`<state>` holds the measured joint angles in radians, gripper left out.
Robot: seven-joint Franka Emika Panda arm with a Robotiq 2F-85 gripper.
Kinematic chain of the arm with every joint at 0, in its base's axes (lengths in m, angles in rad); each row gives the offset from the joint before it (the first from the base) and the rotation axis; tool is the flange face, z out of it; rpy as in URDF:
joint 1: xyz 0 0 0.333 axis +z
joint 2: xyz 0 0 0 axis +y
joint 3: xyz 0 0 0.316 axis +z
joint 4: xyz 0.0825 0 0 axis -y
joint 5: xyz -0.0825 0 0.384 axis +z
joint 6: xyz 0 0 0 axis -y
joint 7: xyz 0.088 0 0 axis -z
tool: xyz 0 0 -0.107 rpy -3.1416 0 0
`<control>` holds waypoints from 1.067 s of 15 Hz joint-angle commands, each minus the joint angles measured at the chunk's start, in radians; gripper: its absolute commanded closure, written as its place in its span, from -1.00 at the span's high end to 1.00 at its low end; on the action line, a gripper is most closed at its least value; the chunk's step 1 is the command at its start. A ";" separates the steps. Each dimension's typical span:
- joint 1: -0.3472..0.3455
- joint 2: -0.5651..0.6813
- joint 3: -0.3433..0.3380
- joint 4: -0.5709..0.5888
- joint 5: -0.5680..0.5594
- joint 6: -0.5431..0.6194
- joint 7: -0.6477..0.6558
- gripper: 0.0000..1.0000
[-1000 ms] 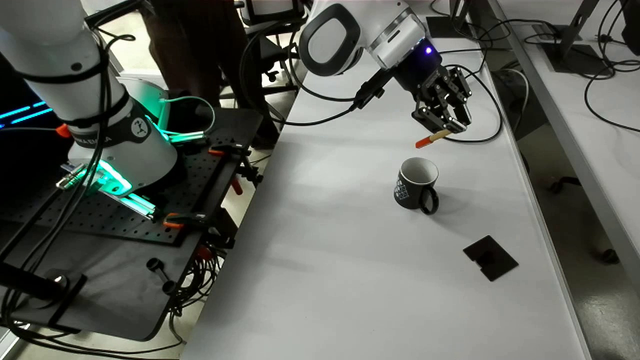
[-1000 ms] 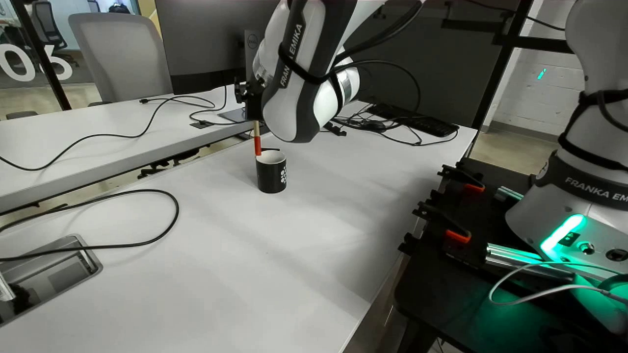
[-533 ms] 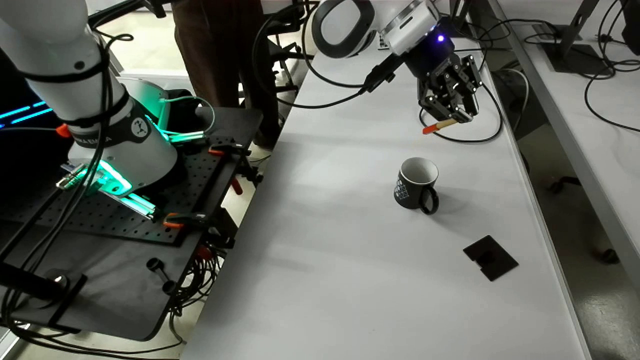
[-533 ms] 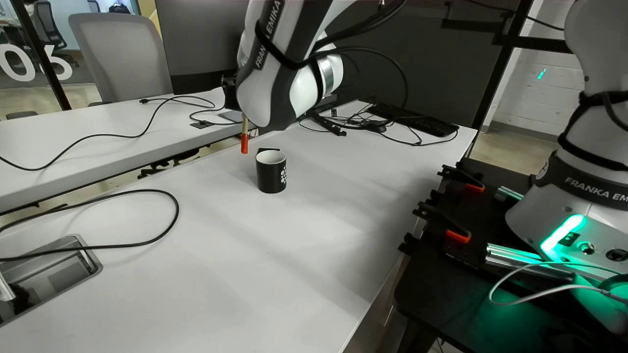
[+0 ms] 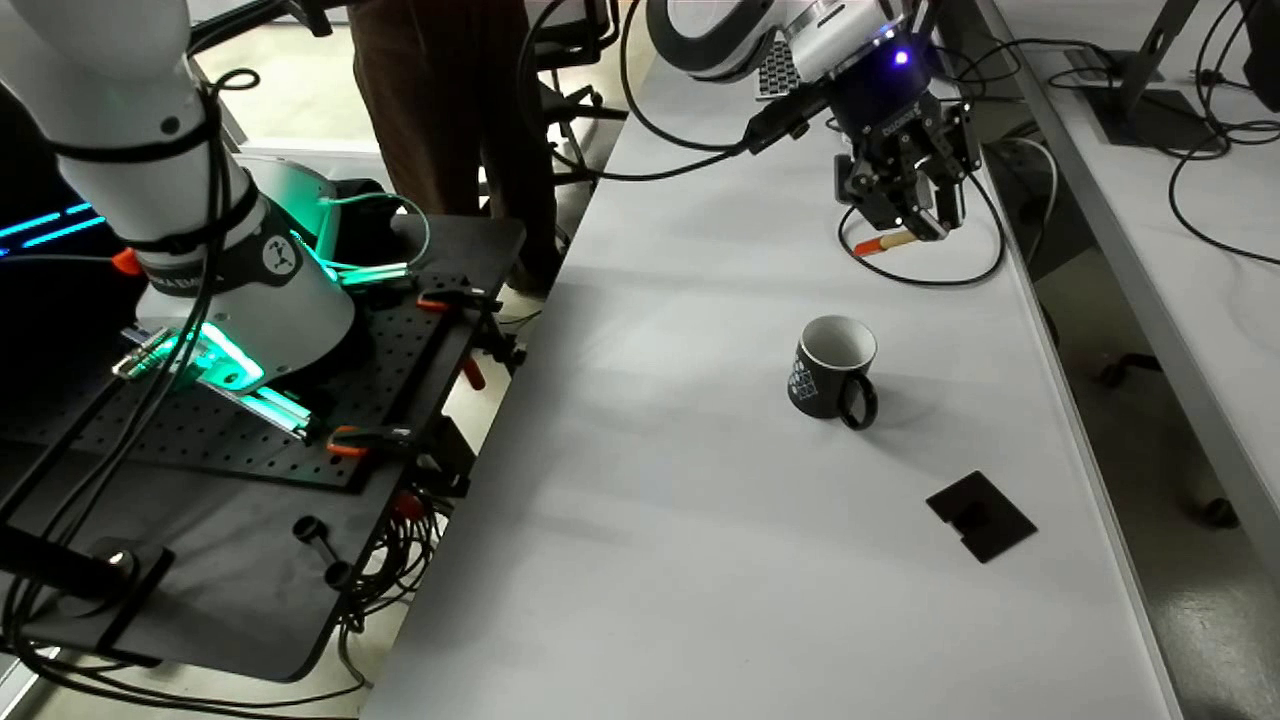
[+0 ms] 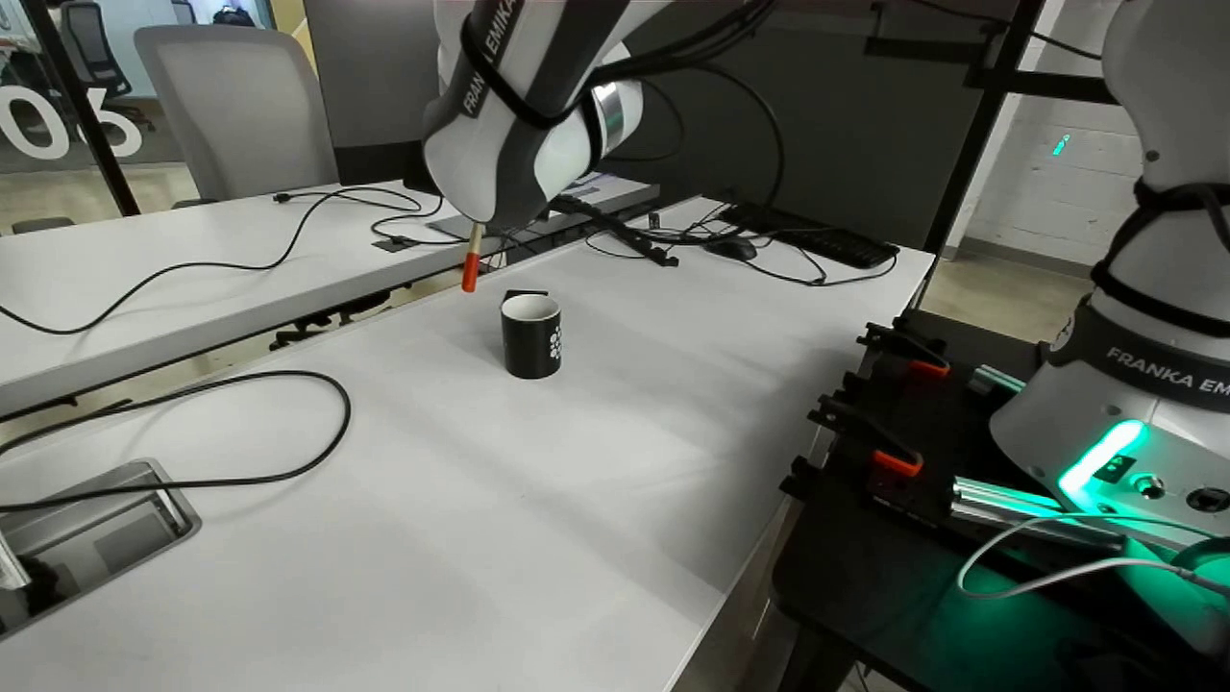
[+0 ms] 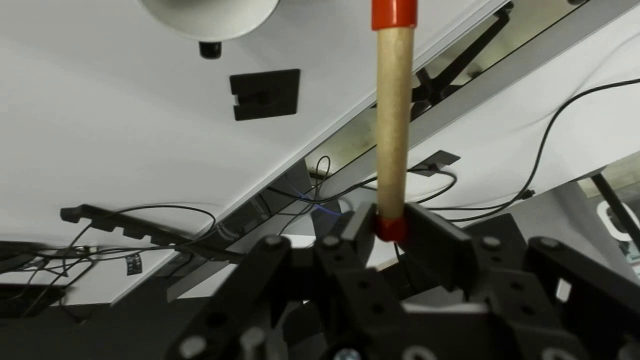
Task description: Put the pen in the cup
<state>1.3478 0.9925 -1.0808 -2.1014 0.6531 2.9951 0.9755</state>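
Note:
The pen [image 7: 393, 110] is a pale wooden stick with a red-orange end and a small red tip. My gripper [image 7: 390, 220] is shut on it at that small tip, so in the wrist view the stick points away from the jaws. In an exterior view the pen [image 5: 885, 243] slants in the air; elsewhere the pen [image 6: 472, 264] hangs nearly upright, red end down. The black cup [image 5: 825, 375] with a white inside and side handle stands upright on the table, apart from the pen. Only part of the cup's rim [image 7: 210, 35] shows in the wrist view. The arm hides the gripper in an exterior view.
A flat black notched piece [image 5: 983, 515] lies on the table beyond the cup. A black cable [image 5: 930, 284] loops on the tabletop below the gripper. The table's long edge [image 5: 1085, 430] borders a gap before another desk [image 6: 192, 259]. A keyboard [image 6: 807, 234] and cables lie at the back.
My gripper, still holding the pen, has moved away from the cup: up and right in an exterior view, left and slightly up in the other. The cup has stayed put.

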 commanded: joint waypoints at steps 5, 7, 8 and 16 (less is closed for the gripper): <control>-0.044 -0.035 -0.008 -0.009 -0.235 0.002 0.051 -0.90; -0.054 -0.044 -0.008 -0.016 -0.290 0.011 0.028 -0.90; -0.062 -0.052 -0.004 -0.022 -0.314 0.025 0.012 -0.90; -0.173 -0.120 0.107 -0.053 -0.400 0.189 -0.221 -0.90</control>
<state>1.2240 0.9401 -1.0267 -2.1269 0.2823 3.1252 0.8515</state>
